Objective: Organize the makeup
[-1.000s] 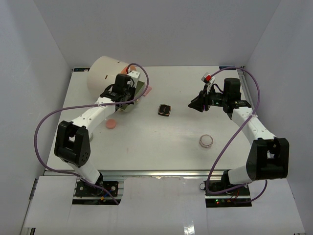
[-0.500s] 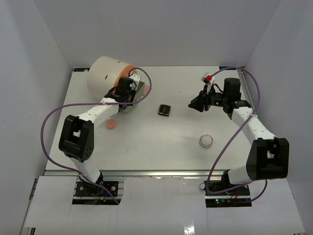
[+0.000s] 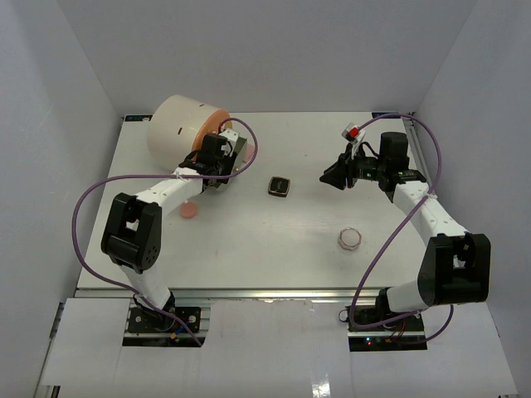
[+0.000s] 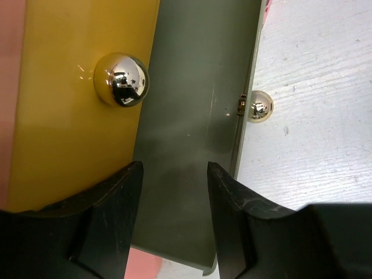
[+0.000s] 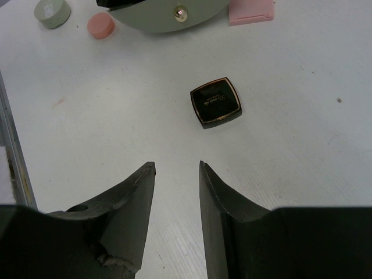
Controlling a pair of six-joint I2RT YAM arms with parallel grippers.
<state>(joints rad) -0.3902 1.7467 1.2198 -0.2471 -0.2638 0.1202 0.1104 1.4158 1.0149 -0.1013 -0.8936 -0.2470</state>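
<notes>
My left gripper (image 3: pixel 221 159) is at the front of the cream cylinder (image 3: pixel 184 124). In the left wrist view it (image 4: pixel 174 174) stands open over the grey-green inside of an open drawer, with nothing between its fingers. A yellow drawer front (image 4: pixel 70 128) with a gold knob (image 4: pixel 121 79) lies to the left. The black-gold compact (image 3: pixel 280 186) lies mid-table, ahead of my right gripper (image 5: pixel 177 165), which is open and empty. A round pink pad (image 3: pixel 189 211) and a clear round jar (image 3: pixel 350 240) rest on the table.
The right wrist view shows a pale green jar (image 5: pixel 52 11), the round pink pad (image 5: pixel 100 25) and a pink square pad (image 5: pixel 251 10) near the cylinder's grey drawer (image 5: pixel 168 14). White walls enclose the table on three sides.
My left gripper moved down and its jaws went from shut to open. The right arm has stayed still.
</notes>
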